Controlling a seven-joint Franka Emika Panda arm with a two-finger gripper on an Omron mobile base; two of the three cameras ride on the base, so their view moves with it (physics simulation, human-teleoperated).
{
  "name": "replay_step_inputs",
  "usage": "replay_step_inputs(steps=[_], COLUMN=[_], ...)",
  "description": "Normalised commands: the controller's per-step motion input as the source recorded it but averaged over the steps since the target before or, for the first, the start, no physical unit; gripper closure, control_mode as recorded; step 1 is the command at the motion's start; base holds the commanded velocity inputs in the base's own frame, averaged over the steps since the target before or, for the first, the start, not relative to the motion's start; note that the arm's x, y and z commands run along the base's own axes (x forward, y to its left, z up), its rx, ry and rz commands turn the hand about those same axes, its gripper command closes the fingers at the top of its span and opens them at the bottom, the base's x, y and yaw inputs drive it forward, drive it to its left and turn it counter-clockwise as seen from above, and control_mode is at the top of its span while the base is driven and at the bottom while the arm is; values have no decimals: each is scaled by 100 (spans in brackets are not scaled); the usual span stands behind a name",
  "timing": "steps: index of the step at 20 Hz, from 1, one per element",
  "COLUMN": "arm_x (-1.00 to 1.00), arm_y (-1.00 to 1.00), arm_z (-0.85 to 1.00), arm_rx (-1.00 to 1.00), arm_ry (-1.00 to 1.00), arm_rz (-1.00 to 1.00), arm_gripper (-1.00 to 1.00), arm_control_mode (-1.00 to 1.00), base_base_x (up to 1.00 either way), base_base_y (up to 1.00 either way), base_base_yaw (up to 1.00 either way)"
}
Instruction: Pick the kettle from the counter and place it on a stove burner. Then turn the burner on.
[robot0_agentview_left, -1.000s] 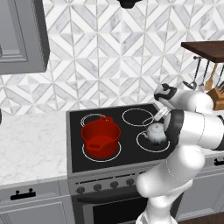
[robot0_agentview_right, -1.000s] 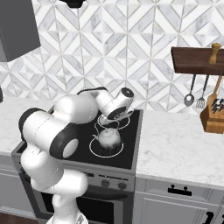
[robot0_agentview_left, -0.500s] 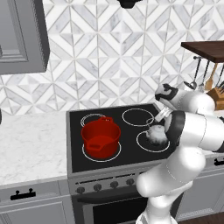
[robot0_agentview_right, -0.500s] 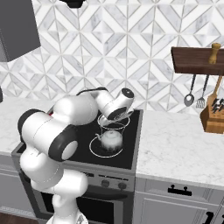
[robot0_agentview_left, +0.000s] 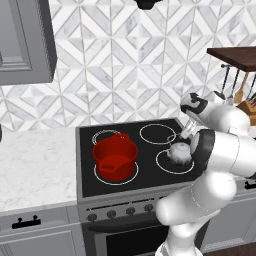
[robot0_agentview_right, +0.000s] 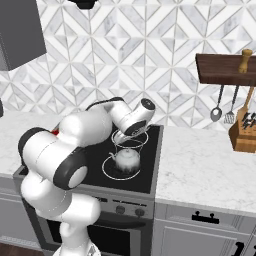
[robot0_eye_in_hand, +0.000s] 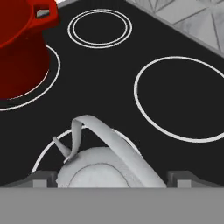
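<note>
The small silver-grey kettle (robot0_agentview_left: 178, 152) (robot0_agentview_right: 127, 159) (robot0_eye_in_hand: 105, 168) stands upright on the front right stove burner (robot0_agentview_left: 162, 165) (robot0_agentview_right: 107, 171) (robot0_eye_in_hand: 43, 151), a thin white ring on the black cooktop. My gripper (robot0_agentview_left: 187, 132) (robot0_agentview_right: 132, 136) (robot0_eye_in_hand: 112, 179) hovers just above it and is open. In the hand view the fingertips (robot0_eye_in_hand: 43, 177) stand wide on either side of the arched handle, with a gap on both sides. The white marble counter (robot0_agentview_left: 35, 165) (robot0_agentview_right: 210, 165) runs on both sides of the stove.
A red two-handled pot (robot0_agentview_left: 115, 157) (robot0_eye_in_hand: 22, 43) sits on the front left burner. Both back burners (robot0_agentview_left: 157, 134) (robot0_eye_in_hand: 183, 98) are bare. The knobs (robot0_agentview_left: 120, 212) (robot0_agentview_right: 130, 210) line the stove's front panel. A knife block (robot0_agentview_right: 243, 132) and hanging utensils (robot0_agentview_right: 220, 110) are at the far right.
The kettle was tilted and now stands upright on its burner, and the open hand has shifted only slightly above it.
</note>
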Motion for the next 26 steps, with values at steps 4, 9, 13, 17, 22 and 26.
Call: replay_step_inputs(steps=[4,9,13,17,22,26], arm_x=[-37,-41,-41,-33,-28,-22], arm_y=[15,44,58,54,57,57], arm_z=[23,24,21,12,7,2], arm_rx=[-7,-15,-19,-16,-16,-15], arm_ry=[-2,0,0,0,0,0], arm_rz=[2,0,0,0,0,0], arm_gripper=[-100,-100,-100,-100,-100,-100], arm_control_mode=[-100,-100,-100,-100,-100,-100], base_base_x=[0,0,0,0,0,0], base_base_y=[0,0,0,0,0,0], base_base_yaw=[0,0,0,0,0,0])
